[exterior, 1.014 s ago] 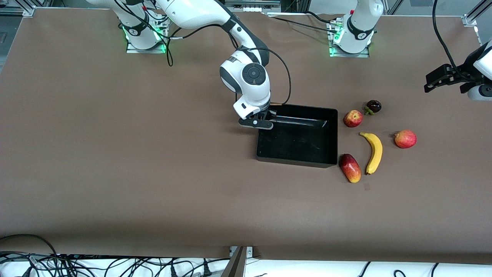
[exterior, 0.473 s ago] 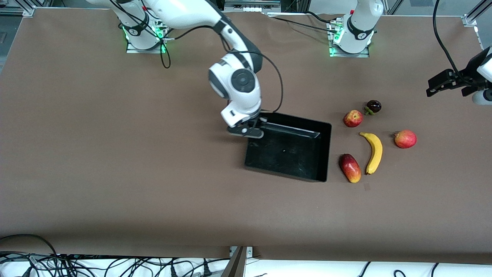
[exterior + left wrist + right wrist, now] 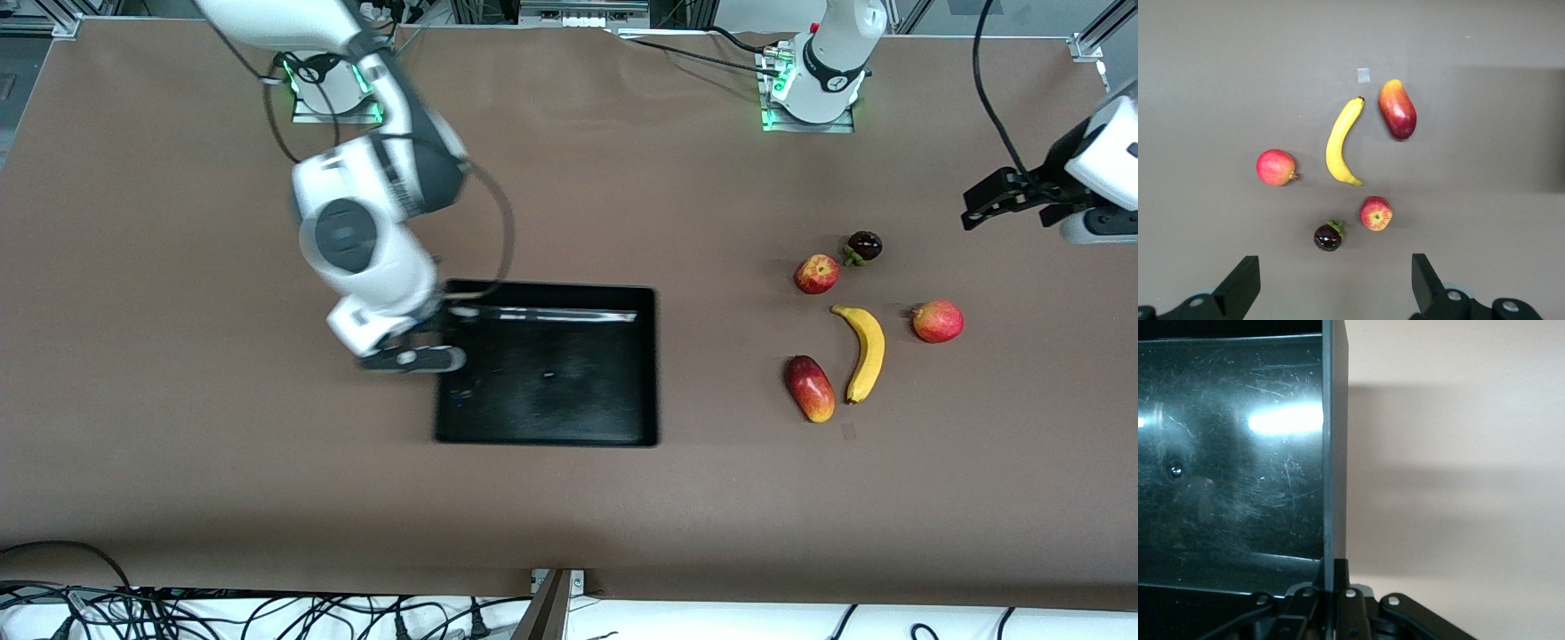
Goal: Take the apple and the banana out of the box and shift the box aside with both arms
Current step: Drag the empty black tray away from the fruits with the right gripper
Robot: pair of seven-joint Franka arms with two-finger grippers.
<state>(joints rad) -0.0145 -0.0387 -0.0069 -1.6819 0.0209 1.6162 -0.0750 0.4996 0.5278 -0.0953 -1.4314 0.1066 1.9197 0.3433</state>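
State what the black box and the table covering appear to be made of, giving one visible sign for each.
Box: likely glossy hard plastic; its inner wall mirrors the light and shows fine scratches. Table covering: probably matte brown paper or fabric, with no glare; hard to tell which.

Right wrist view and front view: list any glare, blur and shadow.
Right wrist view: bright glare streaks the glossy inner wall of the black tray, and a soft shadow band falls on the table beside its rim. Front view: the right arm and the tray's edge are motion-blurred, while the banana is sharp.
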